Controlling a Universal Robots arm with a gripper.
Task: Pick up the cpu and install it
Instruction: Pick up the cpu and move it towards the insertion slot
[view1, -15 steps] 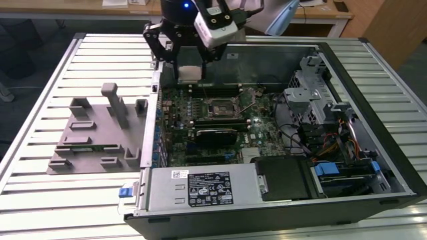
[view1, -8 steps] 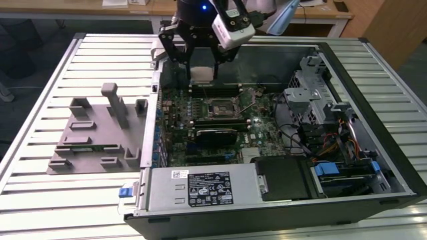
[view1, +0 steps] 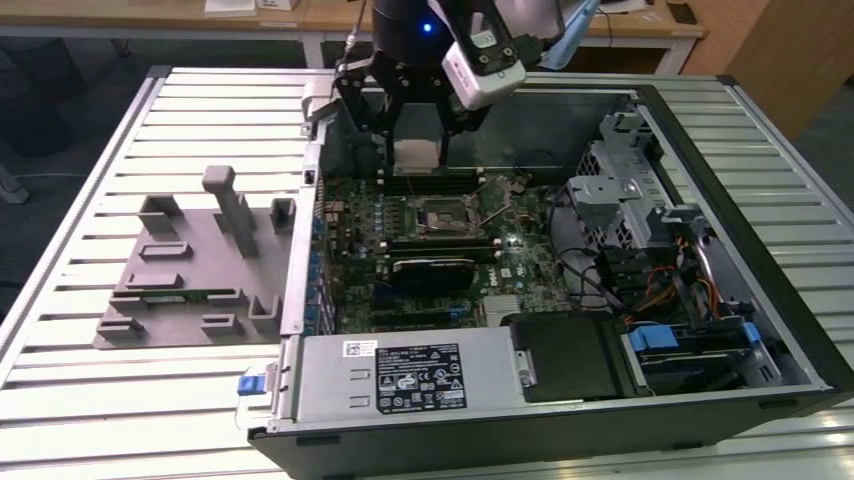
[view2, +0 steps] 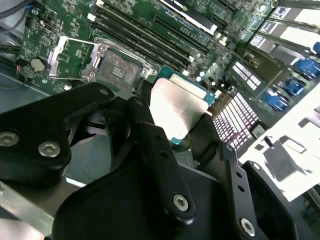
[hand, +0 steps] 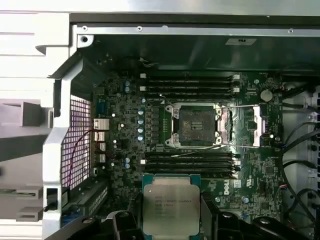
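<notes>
We record one claw (view1: 418, 165), its two black fingers (view2: 150, 135) closed on the cpu (hand: 171, 210), one on each of two opposite edges. The cpu sits flat between them, its silver top turned toward the camera in both wrist views. In the exterior view, claw and cpu hang over the far part of the open case (view1: 747, 210), above the motherboard (hand: 120, 145). The socket (hand: 195, 125) lies bare and apart from the cpu, with memory slots (hand: 190, 162) between the two.
</notes>
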